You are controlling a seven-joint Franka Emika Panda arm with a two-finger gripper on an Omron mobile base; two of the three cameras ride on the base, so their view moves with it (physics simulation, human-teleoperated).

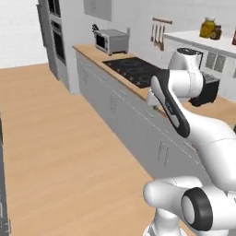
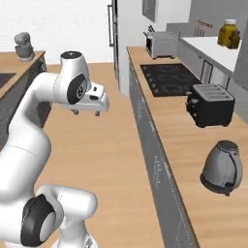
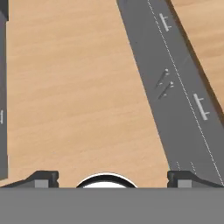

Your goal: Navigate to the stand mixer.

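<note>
Across the aisle stood the stand mixer (image 2: 23, 44), so a careless turn risked clipping the counter (image 2: 203, 160) with the wide-spread, empty gripper (image 3: 113, 178).

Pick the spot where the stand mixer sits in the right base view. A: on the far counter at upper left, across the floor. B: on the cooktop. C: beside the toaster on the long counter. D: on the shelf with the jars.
A: the stand mixer stands on the separate counter at upper left, across the wooden floor from the toaster.

No legible text, labels, brands or numbers anywhere; appliance faces and jar labels too blurred to read.
</note>
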